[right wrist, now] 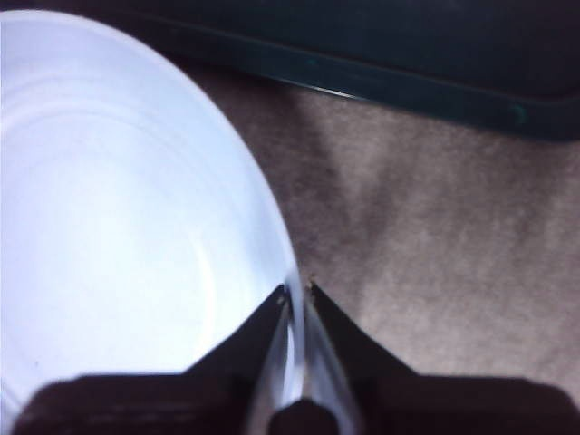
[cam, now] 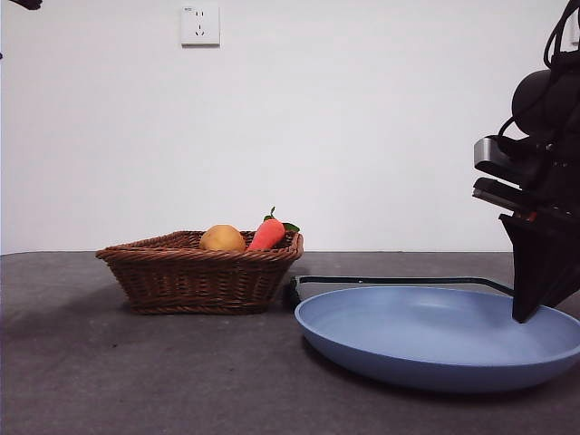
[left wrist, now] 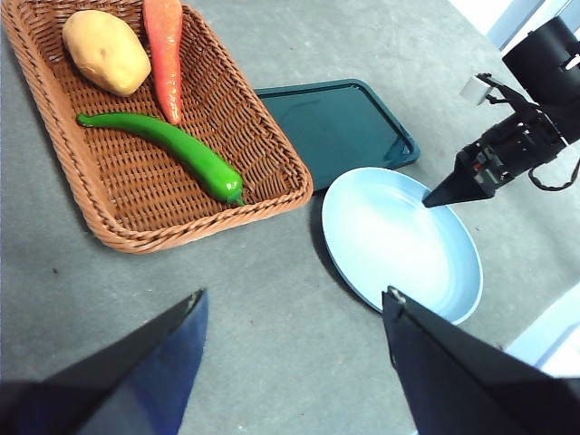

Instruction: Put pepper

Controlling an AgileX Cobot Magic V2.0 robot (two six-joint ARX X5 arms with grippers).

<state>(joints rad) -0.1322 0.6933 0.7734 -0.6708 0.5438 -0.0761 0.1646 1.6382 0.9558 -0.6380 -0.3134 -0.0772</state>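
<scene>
The long glossy green pepper (left wrist: 172, 149) lies in the wicker basket (left wrist: 181, 231), beside a carrot and a potato; the basket wall (cam: 199, 276) hides it in the front view. My left gripper (left wrist: 295, 294) hovers open and empty high over the table, between basket and blue plate (left wrist: 399, 236). My right gripper (cam: 526, 317) is down at the plate's right rim (cam: 544, 349). In the right wrist view its jaws (right wrist: 296, 292) are shut on that rim (right wrist: 272, 227).
A potato (left wrist: 106, 53) and a carrot (left wrist: 164, 50) share the basket. A dark green tray (left wrist: 335, 127) lies flat behind the plate. A wall socket (cam: 200, 24) sits on the white wall. The left arm shows as a black tip (cam: 27, 4) at a top corner.
</scene>
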